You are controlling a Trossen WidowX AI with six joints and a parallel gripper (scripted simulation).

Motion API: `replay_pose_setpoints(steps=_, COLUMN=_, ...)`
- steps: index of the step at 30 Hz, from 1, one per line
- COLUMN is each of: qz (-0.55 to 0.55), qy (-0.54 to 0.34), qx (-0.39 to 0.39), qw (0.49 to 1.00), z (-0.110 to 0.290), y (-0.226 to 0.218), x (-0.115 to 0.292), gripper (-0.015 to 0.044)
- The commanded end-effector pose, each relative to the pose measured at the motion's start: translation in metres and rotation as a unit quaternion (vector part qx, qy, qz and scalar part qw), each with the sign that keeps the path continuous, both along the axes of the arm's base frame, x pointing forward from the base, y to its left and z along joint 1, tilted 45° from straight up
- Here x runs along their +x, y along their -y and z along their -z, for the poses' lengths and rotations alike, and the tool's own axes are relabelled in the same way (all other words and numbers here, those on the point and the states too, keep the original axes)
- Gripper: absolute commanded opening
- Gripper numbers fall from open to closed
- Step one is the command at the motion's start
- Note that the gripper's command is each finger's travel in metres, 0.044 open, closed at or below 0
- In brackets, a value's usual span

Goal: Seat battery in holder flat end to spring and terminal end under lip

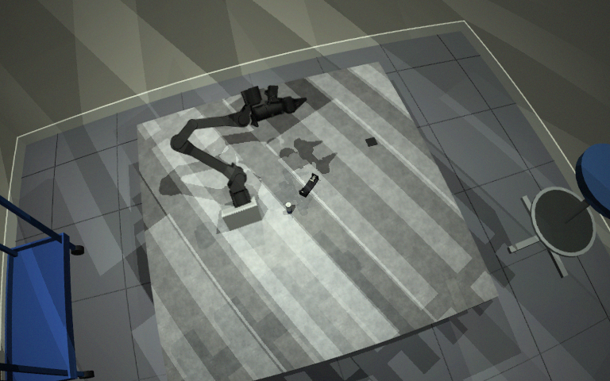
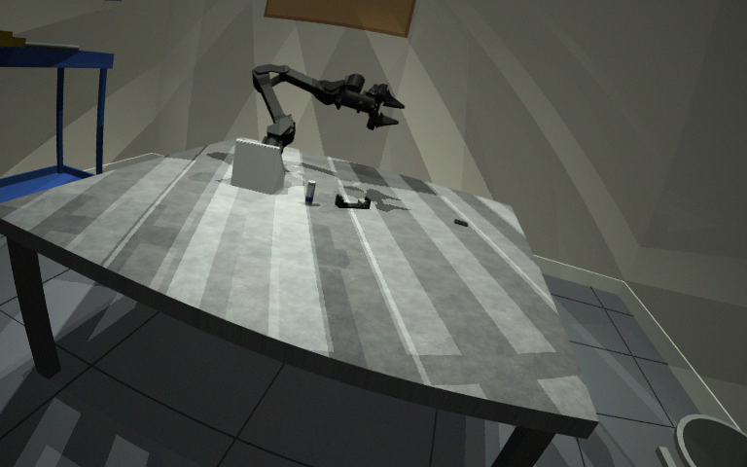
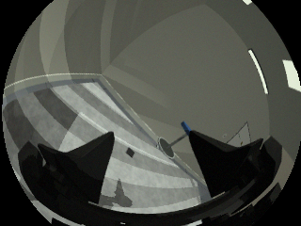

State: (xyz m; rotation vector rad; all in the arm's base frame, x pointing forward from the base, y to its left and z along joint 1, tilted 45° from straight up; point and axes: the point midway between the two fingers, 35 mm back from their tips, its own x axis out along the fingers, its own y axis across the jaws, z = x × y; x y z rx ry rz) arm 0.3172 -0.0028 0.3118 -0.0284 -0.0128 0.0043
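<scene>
Overhead, I hold my tool (image 2: 389,111) wide and empty; cylindrical battery (image 2: 310,192) stands upright beside the angular black holder (image 2: 352,202), mid-bench (image 2: 164,307).

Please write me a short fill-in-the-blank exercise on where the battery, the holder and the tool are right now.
1. The battery stands ____ on the table, beside the arm's pale base block.
2. The holder is ____, with nothing seated in it.
3. The tool hangs high above the table with its fingers ____, gripping nothing.
4. In the top view, the holder lies between the battery and a small ____ square.

Missing words: upright; empty; open; black
</scene>
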Motion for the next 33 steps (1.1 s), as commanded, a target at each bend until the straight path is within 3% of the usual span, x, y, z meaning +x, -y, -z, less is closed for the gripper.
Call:
replay_pose_setpoints(steps=1, qz=0.002, qy=-0.005, qx=0.002, qw=1.0, z=0.003, y=0.002, x=0.001, gripper=0.0374)
replay_pose_setpoints(steps=10, qz=0.032, qy=-0.281, qx=-0.024, qw=0.959, z=0.133, y=0.065, x=0.01, gripper=0.0137)
replay_pose_setpoints(steps=15, qz=-0.009, qy=-0.487, qx=0.019, qw=0.873, z=0.224, y=0.095, x=-0.035, gripper=0.0006)
replay_pose_setpoints(steps=20, qz=-0.089, qy=-0.616, qx=0.137, qw=0.77, z=0.274, y=0.097, x=-0.097, gripper=0.0)
replay_pose_setpoints(steps=25, qz=-0.184, qy=-0.65, qx=0.311, qw=0.668, z=0.28, y=0.081, x=-0.149, gripper=0.0)
replay_pose_setpoints(steps=33, qz=-0.197, qy=-0.647, qx=0.336, qw=0.656, z=0.278, y=0.078, x=-0.154, gripper=0.0)
